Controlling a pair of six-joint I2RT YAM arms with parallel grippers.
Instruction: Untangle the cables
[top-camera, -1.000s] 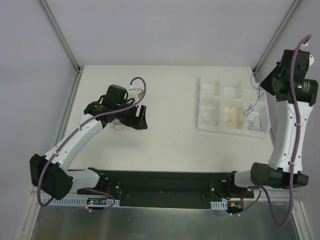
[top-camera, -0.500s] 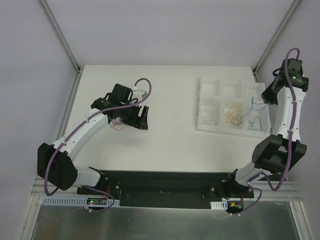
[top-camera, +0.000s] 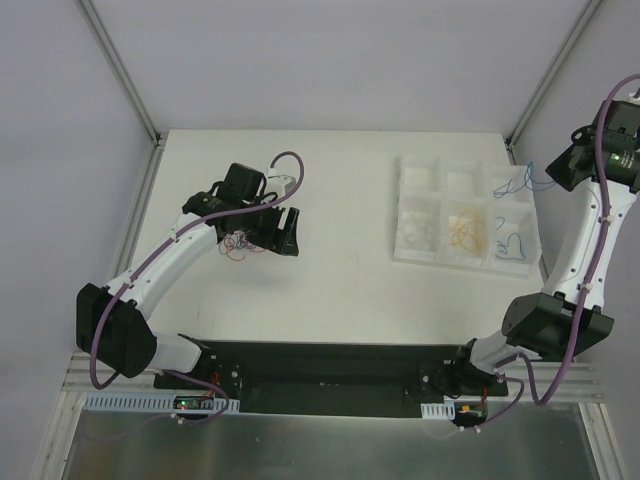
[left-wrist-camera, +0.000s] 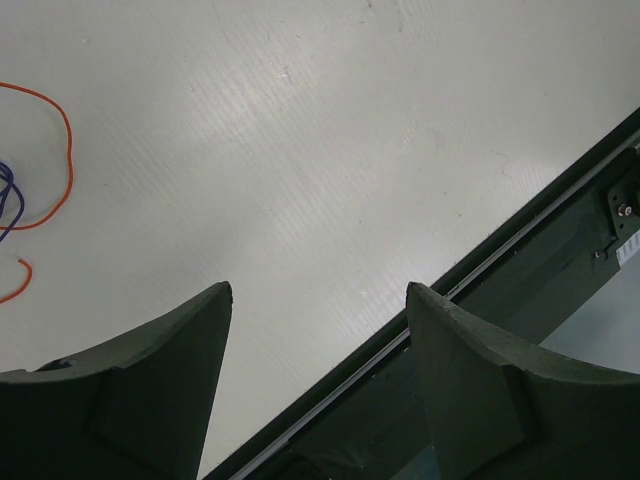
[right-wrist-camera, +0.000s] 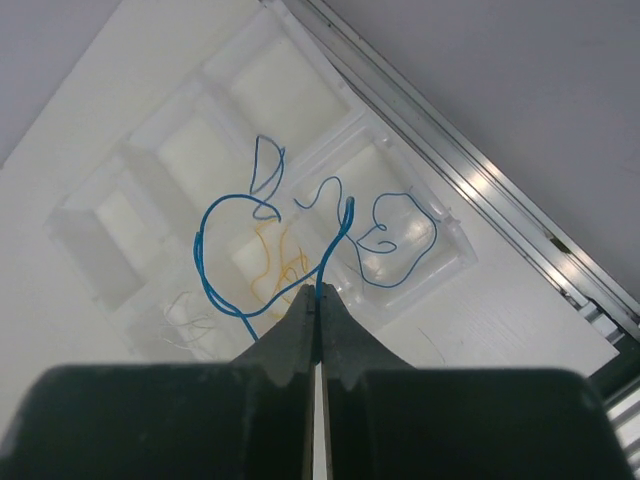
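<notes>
A thin blue wire (right-wrist-camera: 208, 240) is pinched between the closed fingers of the right gripper (right-wrist-camera: 318, 292). It is held in the air above the far right part of the clear plastic divided tray (top-camera: 400, 205), with its curls hanging free of everything else.

The sorting is judged to be partly done. A second blue wire (top-camera: 513, 245) is seen coiled in the near right compartment. A yellow-orange wire (top-camera: 465, 233) lies in the near middle one, and some pale whitish strands (top-camera: 418, 230) in the near left one (their number cannot be made out). The far compartments appear bare.

Two things are left, as far as can be told. The held blue wire is not yet set down. A small tangled bundle of red and blue-violet wires (top-camera: 237, 245), lying on the white table (top-camera: 340, 290) well to the left of the tray, is not yet separated.

Just to the right of that bundle the left gripper (top-camera: 285, 230) is poised well above the table, its fingers (left-wrist-camera: 160, 370) spread wide with nothing between them. In the left wrist view bare table and its dark near edge are framed by them, with a red-orange loop (left-wrist-camera: 62, 150) and a violet strand (left-wrist-camera: 8, 195) at the left edge.
</notes>
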